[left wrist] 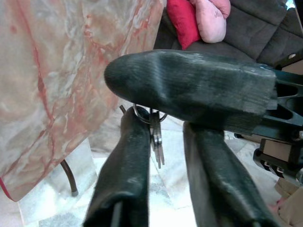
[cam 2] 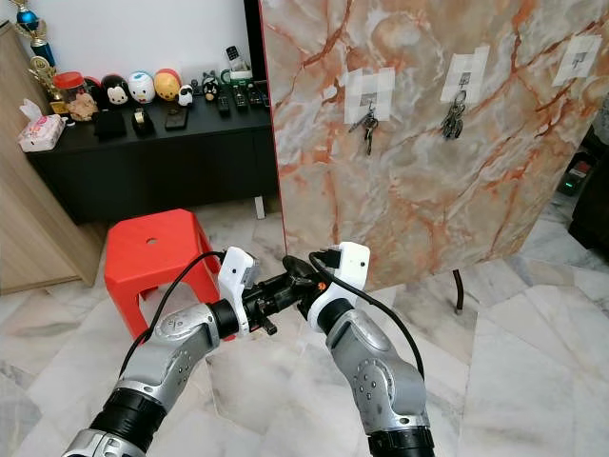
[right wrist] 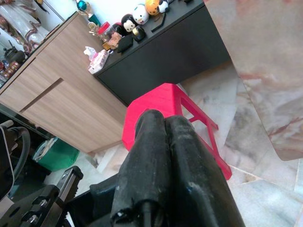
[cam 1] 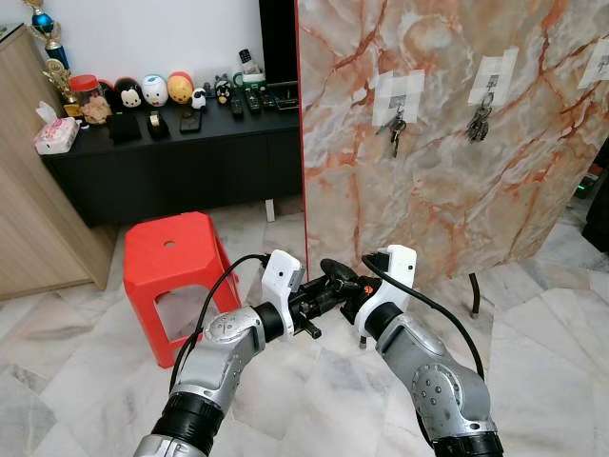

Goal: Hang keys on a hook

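So there's a big marble-look board point(cam 1: 447, 143) standing upright on the tile floor point(cam 1: 76, 381), with three taped-on hooks across it. Two of those already have key bunches hanging, the left hook point(cam 1: 398, 95) and the middle hook point(cam 1: 490, 86), while the far-right hook point(cam 1: 601, 59) looks free as far as I can tell. Off to the side sit a black cabinet point(cam 1: 171, 162) with little figurines on its tabletop, and a red stool point(cam 1: 176, 267).

Both arms meet low in front of the board. The left gripper point(cam 1: 319, 297) has its fingers spread a little, and the keys point(left wrist: 156, 137) dangle by their ring between them, under the right gripper point(cam 1: 344, 278), whose fingers are pressed together across the ring in what looks like a handover.

My take: early days. Keys are in hand, but the lift to the hook and the hanging itself are left.
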{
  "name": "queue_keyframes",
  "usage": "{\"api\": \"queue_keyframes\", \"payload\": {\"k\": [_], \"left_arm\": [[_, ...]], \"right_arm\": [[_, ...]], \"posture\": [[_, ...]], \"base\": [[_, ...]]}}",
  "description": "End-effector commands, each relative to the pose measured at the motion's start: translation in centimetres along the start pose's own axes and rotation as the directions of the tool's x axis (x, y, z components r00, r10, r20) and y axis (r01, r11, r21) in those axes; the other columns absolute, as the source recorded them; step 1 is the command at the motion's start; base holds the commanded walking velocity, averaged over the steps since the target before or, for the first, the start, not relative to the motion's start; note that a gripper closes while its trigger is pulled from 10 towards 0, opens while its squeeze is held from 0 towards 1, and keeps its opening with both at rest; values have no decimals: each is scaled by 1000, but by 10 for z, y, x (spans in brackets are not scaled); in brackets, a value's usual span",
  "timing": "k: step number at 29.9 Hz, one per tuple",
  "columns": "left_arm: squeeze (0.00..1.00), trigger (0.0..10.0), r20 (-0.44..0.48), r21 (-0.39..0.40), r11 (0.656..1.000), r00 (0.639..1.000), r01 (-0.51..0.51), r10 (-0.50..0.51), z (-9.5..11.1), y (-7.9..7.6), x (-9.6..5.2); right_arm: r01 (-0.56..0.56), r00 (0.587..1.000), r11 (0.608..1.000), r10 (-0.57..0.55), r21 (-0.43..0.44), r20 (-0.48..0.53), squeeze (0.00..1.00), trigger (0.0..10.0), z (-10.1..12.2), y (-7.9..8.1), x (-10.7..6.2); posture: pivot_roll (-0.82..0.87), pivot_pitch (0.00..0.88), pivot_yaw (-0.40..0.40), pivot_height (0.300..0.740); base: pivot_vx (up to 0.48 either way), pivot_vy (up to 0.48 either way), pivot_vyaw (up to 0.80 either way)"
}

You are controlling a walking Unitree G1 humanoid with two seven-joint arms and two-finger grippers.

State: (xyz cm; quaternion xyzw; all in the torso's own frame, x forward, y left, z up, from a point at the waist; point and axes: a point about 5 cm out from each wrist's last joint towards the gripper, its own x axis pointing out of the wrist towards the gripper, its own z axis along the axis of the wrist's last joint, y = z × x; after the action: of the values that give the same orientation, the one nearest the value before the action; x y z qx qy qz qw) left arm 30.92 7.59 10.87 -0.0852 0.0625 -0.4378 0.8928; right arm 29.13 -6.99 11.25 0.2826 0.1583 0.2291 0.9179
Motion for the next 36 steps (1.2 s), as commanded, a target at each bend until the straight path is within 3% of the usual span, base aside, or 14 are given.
{"api": "queue_keyframes", "payload": {"k": [1,24,25,26,27,29,30,31,36], "left_arm": [[0,0,44,-5,1000,999,21,-21,7,-4,3],[0,0,89,-62,998,996,18,-12,13,-4,1],[0,0,86,-61,998,996,19,-13,12,-4,1],[0,0,83,-60,998,996,19,-14,12,-4,1],[0,0,77,-57,998,997,18,-13,11,-4,1],[0,0,59,-43,999,998,17,-14,9,-3,0],[0,0,52,-38,999,998,19,-17,8,-4,-1],[0,0,46,-36,999,999,19,-18,7,-4,-1],[0,0,19,-22,1000,1000,22,-22,2,-5,-3]], "right_arm": [[-11,999,999,13,47,-41,0,10000,-19,9,-1],[2,999,999,-1,35,-33,0,10000,-20,6,-2],[3,1000,999,-2,36,-28,624,10000,-19,6,-2],[6,1000,999,-6,35,-22,973,10000,-18,6,-2],[12,1000,999,-12,34,-10,1000,10000,-16,5,-1],[28,999,999,-30,42,35,988,10000,-9,3,-1],[41,996,998,-44,46,75,890,10000,-3,2,-1],[59,991,997,-65,48,117,0,10000,4,1,-1],[93,966,993,-109,77,234,0,10000,24,-4,-2]], "posture": [[29,0,16,715],[32,0,14,715],[32,0,14,715],[32,0,14,715],[32,0,14,715],[33,0,14,715],[32,0,15,715],[32,0,15,715],[34,0,16,715]], "base": [[0,0,0],[0,0,0],[0,0,0],[0,0,0],[0,0,0],[0,0,0],[0,0,0],[0,0,0],[0,0,0]]}}
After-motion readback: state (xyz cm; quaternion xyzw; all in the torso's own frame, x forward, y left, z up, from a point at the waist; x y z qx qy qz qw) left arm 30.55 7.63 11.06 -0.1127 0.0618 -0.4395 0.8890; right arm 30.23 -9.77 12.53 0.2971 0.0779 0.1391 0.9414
